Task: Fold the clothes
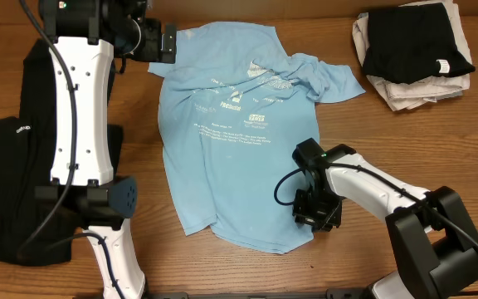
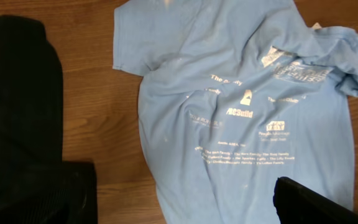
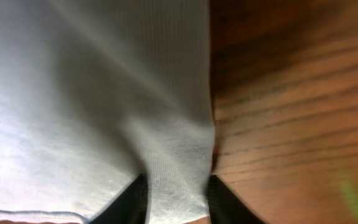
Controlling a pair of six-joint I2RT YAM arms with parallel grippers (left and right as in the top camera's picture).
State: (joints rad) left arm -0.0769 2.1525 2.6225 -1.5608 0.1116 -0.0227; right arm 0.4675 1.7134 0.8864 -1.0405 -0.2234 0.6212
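Observation:
The clothes are one light blue T-shirt (image 1: 222, 141) lying spread and wrinkled on the wooden table, small white print facing up, one sleeve crumpled at the upper right. My right gripper (image 1: 315, 212) is down at the shirt's lower right hem. In the right wrist view its dark fingers (image 3: 132, 199) are still apart at a raised fold of the shirt (image 3: 92, 93), so the right gripper (image 3: 178, 199) is closing but not yet shut on cloth. My left gripper (image 1: 166, 41) hovers open by the shirt's upper left shoulder. The left wrist view looks down on the shirt (image 2: 241, 124), with the left gripper (image 2: 185, 208) wide apart and holding nothing.
A black garment (image 1: 15, 183) lies at the table's left side under the left arm and shows as black cloth (image 2: 17, 93) in the left wrist view. A stack of folded clothes (image 1: 413, 50), black on top of white, sits at the back right.

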